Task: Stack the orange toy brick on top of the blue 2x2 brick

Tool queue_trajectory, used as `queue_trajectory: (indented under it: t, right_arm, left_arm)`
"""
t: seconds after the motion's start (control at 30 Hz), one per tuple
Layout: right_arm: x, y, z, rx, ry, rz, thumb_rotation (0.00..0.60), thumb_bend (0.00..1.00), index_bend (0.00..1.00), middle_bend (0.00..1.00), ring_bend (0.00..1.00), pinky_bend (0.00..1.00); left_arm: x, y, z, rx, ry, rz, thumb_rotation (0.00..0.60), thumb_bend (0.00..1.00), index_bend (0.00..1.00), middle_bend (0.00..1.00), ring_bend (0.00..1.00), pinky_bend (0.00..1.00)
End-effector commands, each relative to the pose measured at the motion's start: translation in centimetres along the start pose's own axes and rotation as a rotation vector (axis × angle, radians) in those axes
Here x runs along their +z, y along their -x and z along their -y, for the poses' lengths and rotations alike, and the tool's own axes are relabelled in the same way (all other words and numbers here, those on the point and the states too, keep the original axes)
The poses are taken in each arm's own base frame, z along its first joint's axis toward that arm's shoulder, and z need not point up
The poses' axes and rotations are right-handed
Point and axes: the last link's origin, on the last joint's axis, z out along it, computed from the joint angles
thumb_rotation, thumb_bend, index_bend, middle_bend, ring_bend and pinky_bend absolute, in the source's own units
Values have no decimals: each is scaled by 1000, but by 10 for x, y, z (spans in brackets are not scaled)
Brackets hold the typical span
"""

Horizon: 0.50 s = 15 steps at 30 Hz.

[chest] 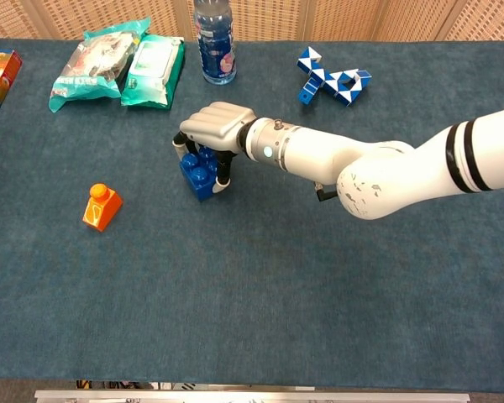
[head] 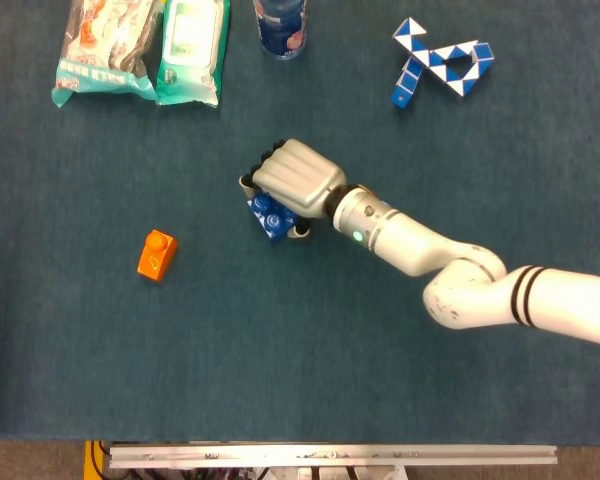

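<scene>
Grasping the blue 2x2 brick (chest: 199, 170) by its sides, my right robot hand (chest: 212, 133) found it light, rigid, slick; the orange toy brick (chest: 101, 206) lay well left of it.

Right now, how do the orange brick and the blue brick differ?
The blue brick is gripped by the right hand; the orange brick lies free, untouched, off to the left. The blue brick shows several studs, the orange brick only one. Both are toy bricks on the blue cloth.

Right robot hand (head: 298, 177) (chest: 216, 128) reaches far left, palm down, fingers curled around the blue brick (chest: 198, 174)
</scene>
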Motion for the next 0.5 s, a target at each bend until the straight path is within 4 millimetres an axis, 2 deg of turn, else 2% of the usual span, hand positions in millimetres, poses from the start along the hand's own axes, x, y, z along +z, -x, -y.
queue_trajectory:
  t: [0.03,0.5]
  right_arm:
    - [6,0,5,6,-5,5,600,94,433,476,345,304]
    - [15,0,18,18,-24,4,600,94,433,475,345,305]
  left_arm:
    - [-1,0,1,-1,-3,-2,600,149,112,116,159,94]
    - [-2,-1,4,3,-11,2,600,149,112,116,159,95]
